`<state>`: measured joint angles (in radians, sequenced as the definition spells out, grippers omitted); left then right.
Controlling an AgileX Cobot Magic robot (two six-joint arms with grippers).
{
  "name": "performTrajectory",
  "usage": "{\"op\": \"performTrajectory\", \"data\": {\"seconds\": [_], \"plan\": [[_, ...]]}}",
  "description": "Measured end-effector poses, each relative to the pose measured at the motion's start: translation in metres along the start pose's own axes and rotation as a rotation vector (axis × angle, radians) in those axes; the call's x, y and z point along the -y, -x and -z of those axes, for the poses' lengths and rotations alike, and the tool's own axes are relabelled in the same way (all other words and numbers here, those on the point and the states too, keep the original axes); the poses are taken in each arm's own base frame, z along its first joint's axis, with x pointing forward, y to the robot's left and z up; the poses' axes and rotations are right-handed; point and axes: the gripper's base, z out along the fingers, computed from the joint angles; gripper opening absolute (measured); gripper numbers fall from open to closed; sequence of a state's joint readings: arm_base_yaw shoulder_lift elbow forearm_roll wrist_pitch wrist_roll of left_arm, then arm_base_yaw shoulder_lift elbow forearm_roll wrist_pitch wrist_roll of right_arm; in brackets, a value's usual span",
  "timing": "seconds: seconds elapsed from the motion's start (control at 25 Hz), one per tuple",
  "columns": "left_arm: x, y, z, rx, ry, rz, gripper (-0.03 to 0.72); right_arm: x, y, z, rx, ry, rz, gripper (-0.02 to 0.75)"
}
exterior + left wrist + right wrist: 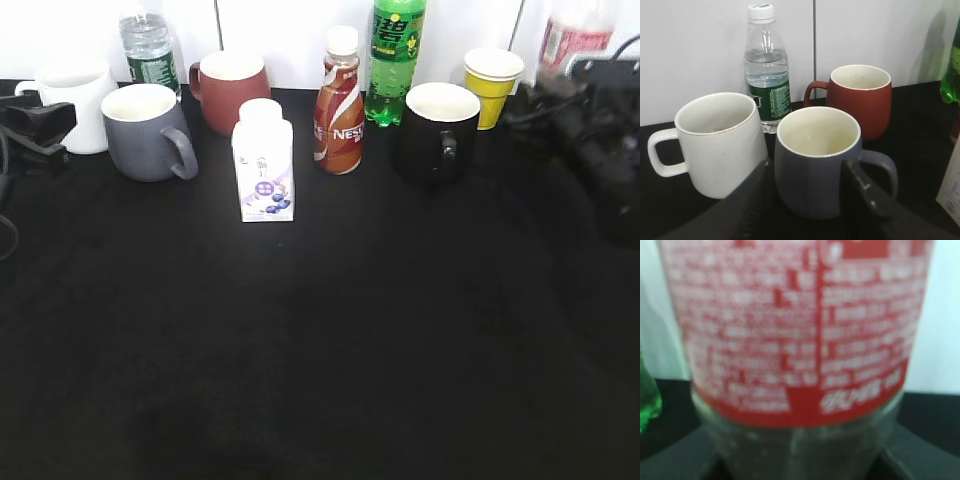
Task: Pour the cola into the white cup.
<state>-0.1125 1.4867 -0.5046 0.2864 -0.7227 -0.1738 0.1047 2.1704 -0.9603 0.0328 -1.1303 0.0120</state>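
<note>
The cola bottle [572, 40] with its red label is held off the table at the back right, its top cut off. It fills the right wrist view [800, 340], dark liquid under the label. My right gripper [800, 460] has its jaws closed on the bottle's lower body. The white cup [75, 105] stands at the back left, also in the left wrist view [715, 140], and looks empty. My left gripper [810, 180] is open and empty, just short of the grey mug [817, 160], beside the white cup.
Along the back stand a water bottle [148, 45], a red-brown mug [230, 90], a Nescafe bottle [340, 105], a green soda bottle [395, 60], a black mug [438, 130] and a yellow paper cup [492, 85]. A small white carton [265, 165] stands in front.
</note>
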Motion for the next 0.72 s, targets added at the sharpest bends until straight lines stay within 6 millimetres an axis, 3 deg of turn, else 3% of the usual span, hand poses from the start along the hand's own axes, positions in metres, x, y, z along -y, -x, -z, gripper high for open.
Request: {"op": "performTrajectory", "data": {"seconds": [0.2,0.32,0.36,0.6,0.72], "plan": [[0.000,0.000,0.000,0.000,0.000,0.001,0.333,-0.001,-0.014,-0.006,0.027,0.010,-0.002,0.389],[0.000,0.000,0.000,0.000,0.000,0.001,0.333,0.000,-0.013,-0.006,0.035,0.000,-0.007,0.561],[0.000,0.000,0.000,0.000,0.000,0.001,0.333,0.001,-0.012,-0.004,0.037,-0.004,-0.009,0.587],[0.000,0.000,0.000,0.000,0.000,0.001,0.333,0.000,-0.005,0.033,-0.023,0.011,-0.002,0.598],[-0.001,-0.001,0.004,-0.061,0.018,0.025,0.333,-0.001,0.022,0.056,-0.056,0.020,0.000,0.596]]}}
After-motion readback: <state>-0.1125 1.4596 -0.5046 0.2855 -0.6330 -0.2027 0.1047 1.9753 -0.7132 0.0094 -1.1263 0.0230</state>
